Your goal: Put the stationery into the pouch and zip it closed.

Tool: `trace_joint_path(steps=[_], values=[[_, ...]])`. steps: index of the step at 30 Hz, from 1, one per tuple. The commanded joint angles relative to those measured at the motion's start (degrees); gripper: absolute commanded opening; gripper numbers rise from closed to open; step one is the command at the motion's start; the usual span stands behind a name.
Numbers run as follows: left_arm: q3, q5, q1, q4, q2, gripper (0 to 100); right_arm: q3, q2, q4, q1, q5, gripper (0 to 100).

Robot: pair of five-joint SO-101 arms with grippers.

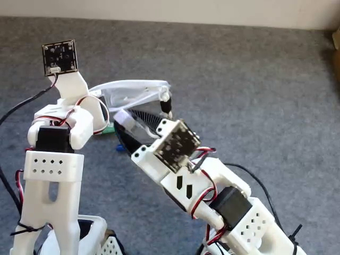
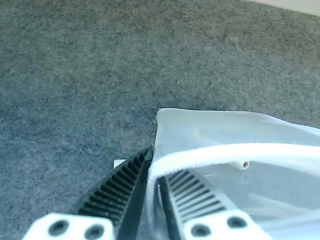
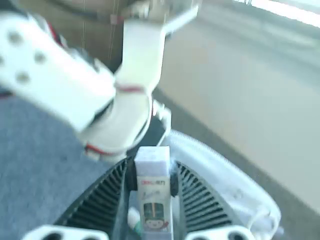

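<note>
Nearest the robot's base, the right gripper [image 3: 151,172] is clenching a small sleeved block, most likely an eraser [image 3: 152,192], pinched by its long sides between the two ribbed jaws. The eraser's long axis is running along the fingers, and its free end is sticking out past the fingertips and pointing at the pouch [image 1: 133,90]. In the high view this end is sitting just short of the pouch, on the side facing the robot and a little below its upper edge.

The translucent white pouch is hanging lifted off the grey table [image 1: 255,79], with its long axis stretching sideways away from the left arm. The left gripper [image 2: 154,167] is clamping the end of the pouch nearest that arm, its jaws closing on the thick white zipper rim [image 2: 225,150], so the left arm is acting as the holder and the right arm as the carrier.

The coming move seems to hinge on one thing: the eraser is lying just in front of the opening and end-on to it, so it probably needs to be pushed forward along its own length, over the rim. How wide the mouth is gaping cannot be told.

Under the pouch, on the table, a green thing [image 1: 109,129] and a blue thing [image 1: 121,147] are lying half hidden; they may be more stationery.
</note>
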Motion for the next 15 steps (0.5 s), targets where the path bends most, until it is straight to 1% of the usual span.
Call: trace_joint_path(steps=[1,15], values=[[1.45,0.70,-0.66,-0.62,1.01,1,-4.18,-1.71,-7.60,0.66,0.35,0.5],[1.45,0.70,-0.57,-0.62,0.92,1,-4.18,0.31,-21.05,0.75,0.35,0.5]])
